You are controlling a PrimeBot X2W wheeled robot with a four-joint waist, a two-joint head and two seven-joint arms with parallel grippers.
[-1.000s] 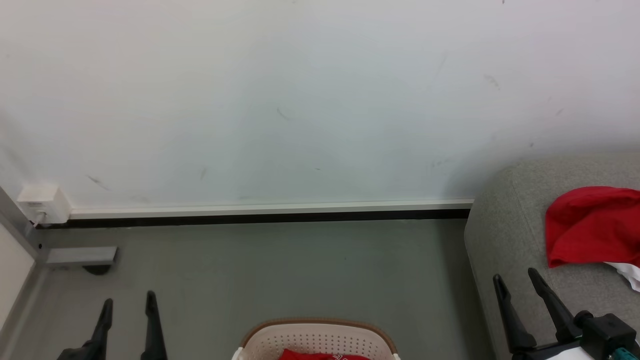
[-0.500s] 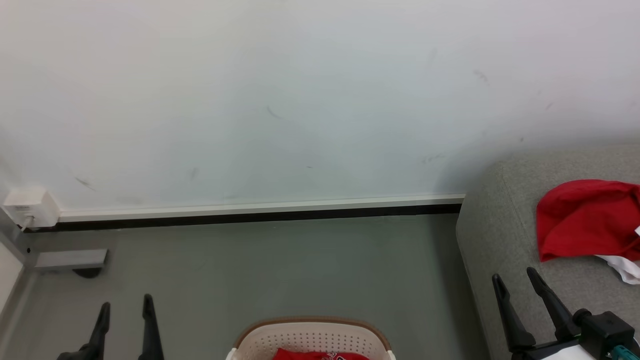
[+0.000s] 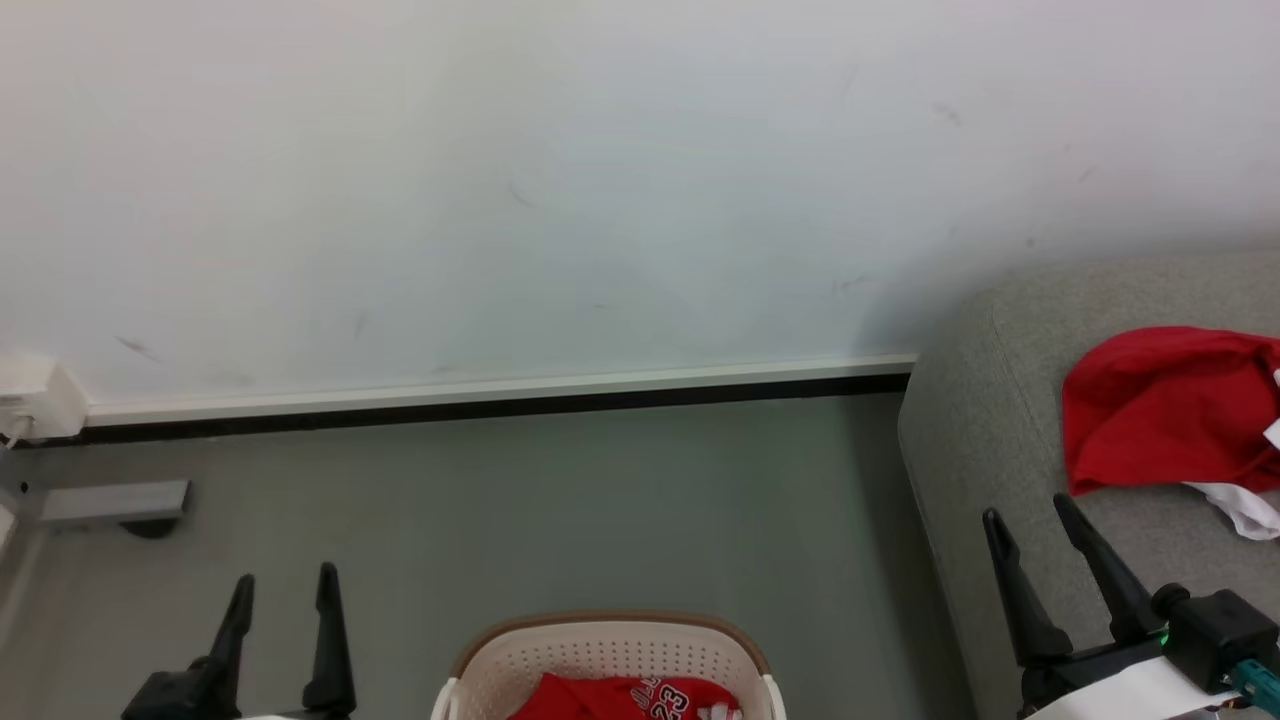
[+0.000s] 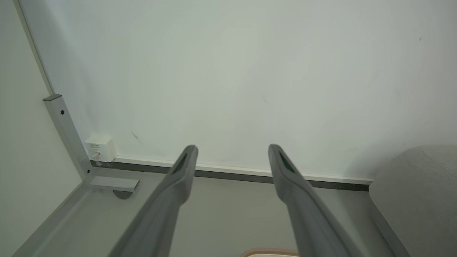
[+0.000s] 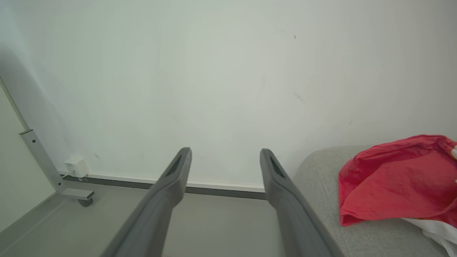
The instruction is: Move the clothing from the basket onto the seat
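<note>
Bright even light, soft shadows, sharp focus, wide-angle wrist distortion

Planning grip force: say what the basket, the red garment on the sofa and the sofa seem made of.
Basket: probably moulded plastic, cream, matte, rows of round holes. Red garment: soft thin fabric, by its folds and slump. Sofa: light grey woven upholstery; fine weave texture shows.

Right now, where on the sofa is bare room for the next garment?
The sofa is bare along its left edge, beside the red garment, and in front of it, by the right gripper. Crowded at the right, where a white cloth lies by the garment.
</note>
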